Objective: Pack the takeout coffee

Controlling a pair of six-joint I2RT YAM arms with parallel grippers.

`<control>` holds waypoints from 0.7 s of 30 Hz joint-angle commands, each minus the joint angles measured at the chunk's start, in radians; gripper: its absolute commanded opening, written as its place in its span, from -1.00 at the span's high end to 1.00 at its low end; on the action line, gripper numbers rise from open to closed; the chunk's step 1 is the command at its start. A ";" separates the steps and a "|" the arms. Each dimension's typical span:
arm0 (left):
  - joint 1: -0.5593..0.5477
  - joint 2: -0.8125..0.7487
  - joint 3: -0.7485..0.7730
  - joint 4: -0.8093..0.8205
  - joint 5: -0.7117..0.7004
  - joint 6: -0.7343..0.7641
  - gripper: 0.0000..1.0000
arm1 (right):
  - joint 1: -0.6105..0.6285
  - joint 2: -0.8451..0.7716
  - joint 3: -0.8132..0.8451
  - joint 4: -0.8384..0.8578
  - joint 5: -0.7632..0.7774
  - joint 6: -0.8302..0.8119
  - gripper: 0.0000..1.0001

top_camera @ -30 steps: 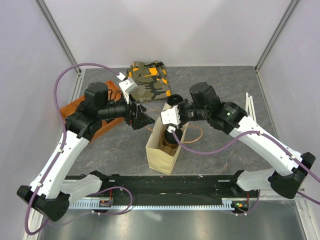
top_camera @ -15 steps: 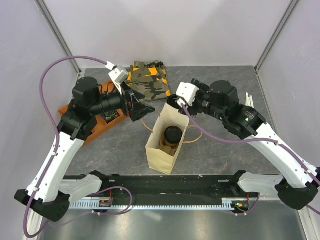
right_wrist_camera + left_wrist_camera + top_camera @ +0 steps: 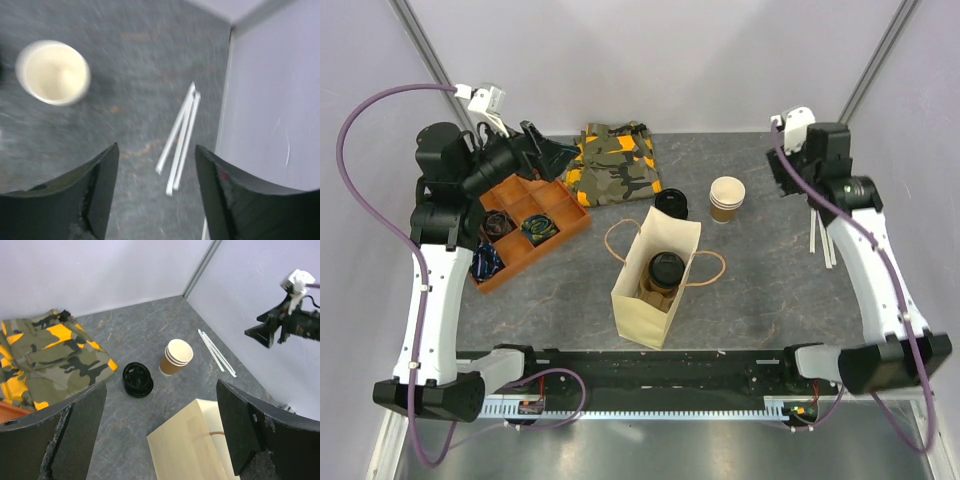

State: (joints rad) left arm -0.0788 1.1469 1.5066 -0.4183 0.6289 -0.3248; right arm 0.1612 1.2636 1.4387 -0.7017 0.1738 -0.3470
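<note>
On the grey mottled table [image 3: 770, 290], a black-lidded brown paper cup [image 3: 666, 268] is seen, seemingly upright, inside a tan paper bag [image 3: 645, 305]. The left gripper [image 3: 160, 386] and right gripper [image 3: 156, 149] are spread wide, nothing held.

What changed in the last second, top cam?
The right gripper opened and withdrew to the far right. The left gripper, open, pulled back from the bag to the far left, uncovering the tray. Coffee, bag, cup stack and loose lid stayed put.
</note>
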 commanded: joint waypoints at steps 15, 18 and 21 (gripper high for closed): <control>0.054 -0.050 -0.163 -0.086 -0.129 0.130 -0.92 | -0.413 0.742 0.252 -0.213 -0.123 0.088 0.20; 0.054 -0.030 -0.155 -0.086 -0.112 0.127 -0.89 | -0.433 0.813 0.284 -0.202 -0.140 0.080 0.27; 0.054 -0.006 -0.146 -0.086 -0.103 0.115 -0.87 | -0.442 0.867 0.318 -0.191 -0.134 0.062 0.29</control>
State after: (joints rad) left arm -0.0292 1.1191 1.3445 -0.5117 0.5251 -0.2401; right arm -0.2573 2.0724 1.6894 -0.9108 0.0418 -0.2684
